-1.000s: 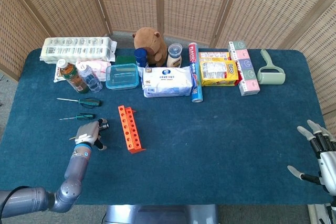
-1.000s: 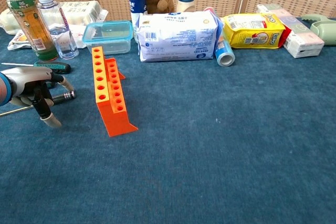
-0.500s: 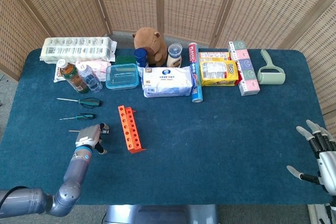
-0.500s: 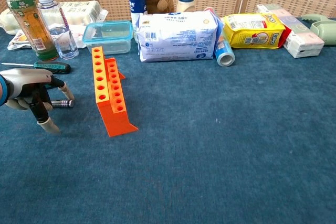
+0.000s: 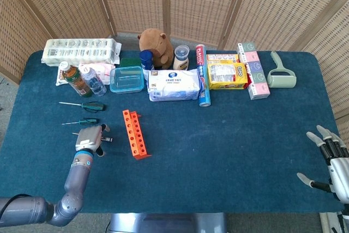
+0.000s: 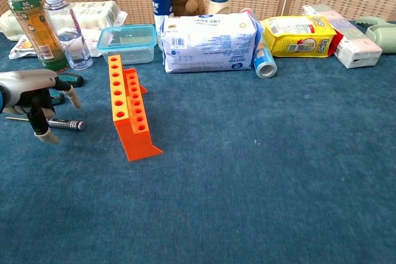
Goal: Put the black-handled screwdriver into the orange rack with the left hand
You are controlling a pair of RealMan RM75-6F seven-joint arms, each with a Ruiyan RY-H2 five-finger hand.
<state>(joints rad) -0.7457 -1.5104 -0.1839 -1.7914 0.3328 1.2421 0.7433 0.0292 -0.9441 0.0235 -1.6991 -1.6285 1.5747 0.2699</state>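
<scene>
Blue tabletop (image 5: 229, 135) carried everything. Orange rack (image 5: 136, 133) stood just right of the left robot hand (image 5: 88, 139), apart from it, holes facing up, none filled. Left robot hand hovered low over the tabletop, palm down, fingers apart and pointing down, nothing in its grip. Black-handled screwdriver (image 6: 60, 124) lay flat on the tabletop right under that robot hand, handle end pointing toward the rack; whether a fingertip touched it could not be told. Two green-handled screwdrivers (image 5: 85, 106) lay beyond the left robot hand, further from the robot. Behind those, a tea bottle (image 5: 73, 77) and a clear water bottle (image 5: 95, 84) stood upright. Right robot hand (image 5: 329, 163) sat well apart at the far right tabletop edge, fingers spread wide, holding nothing.
</scene>
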